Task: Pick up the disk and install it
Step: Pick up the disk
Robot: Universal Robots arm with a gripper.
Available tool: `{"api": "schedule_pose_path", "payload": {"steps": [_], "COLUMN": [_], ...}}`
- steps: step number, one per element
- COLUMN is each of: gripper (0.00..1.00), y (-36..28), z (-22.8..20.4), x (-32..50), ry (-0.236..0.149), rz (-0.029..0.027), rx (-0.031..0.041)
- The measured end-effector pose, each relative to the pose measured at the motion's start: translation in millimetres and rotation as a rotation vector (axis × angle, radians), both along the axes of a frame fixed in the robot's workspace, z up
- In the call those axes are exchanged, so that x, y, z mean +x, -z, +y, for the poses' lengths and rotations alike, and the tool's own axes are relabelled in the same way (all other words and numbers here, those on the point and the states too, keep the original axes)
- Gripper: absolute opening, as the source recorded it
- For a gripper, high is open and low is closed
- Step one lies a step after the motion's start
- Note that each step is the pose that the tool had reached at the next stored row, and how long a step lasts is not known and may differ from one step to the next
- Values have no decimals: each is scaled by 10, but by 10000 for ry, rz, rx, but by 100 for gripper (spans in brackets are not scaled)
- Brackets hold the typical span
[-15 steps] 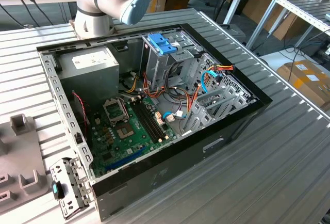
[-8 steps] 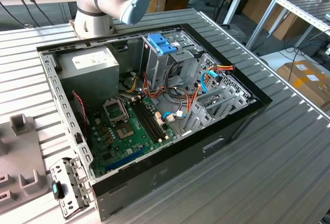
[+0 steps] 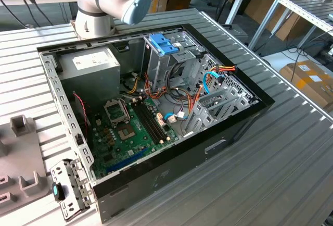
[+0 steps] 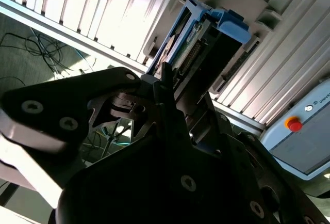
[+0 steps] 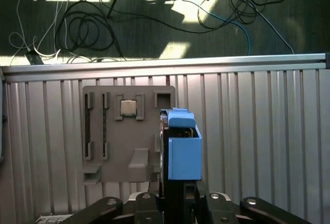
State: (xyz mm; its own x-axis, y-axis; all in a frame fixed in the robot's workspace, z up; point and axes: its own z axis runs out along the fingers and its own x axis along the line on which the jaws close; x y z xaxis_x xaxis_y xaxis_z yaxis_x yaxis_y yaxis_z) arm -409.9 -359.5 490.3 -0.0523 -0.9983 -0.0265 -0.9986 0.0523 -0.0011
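Your pincer (image 5: 178, 195) is closed on the one disk (image 5: 183, 149), holding it on edge at the side of one grey tray (image 5: 111, 146). The tray carries one square chip (image 5: 129, 108). One open computer case (image 3: 156, 106) sits on the ribbed metal worktop (image 3: 291, 158). Past the worktop's rim you see dark floor (image 5: 41, 7) with loose cables (image 5: 82, 28).

Open computer case (image 3: 171, 176) on ribbed table (image 3: 270, 184); grey tray (image 5: 124, 139).
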Motion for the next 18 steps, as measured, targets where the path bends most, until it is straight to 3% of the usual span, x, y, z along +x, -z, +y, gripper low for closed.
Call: {"api": "schedule_pose_path", "payload": {"steps": [8,18], "gripper": [35,35], "y": [0,0], "z": [0,0], "x": [202,527], "ry": [0,1], "rz": [0,0], "rx": [0,0]}}
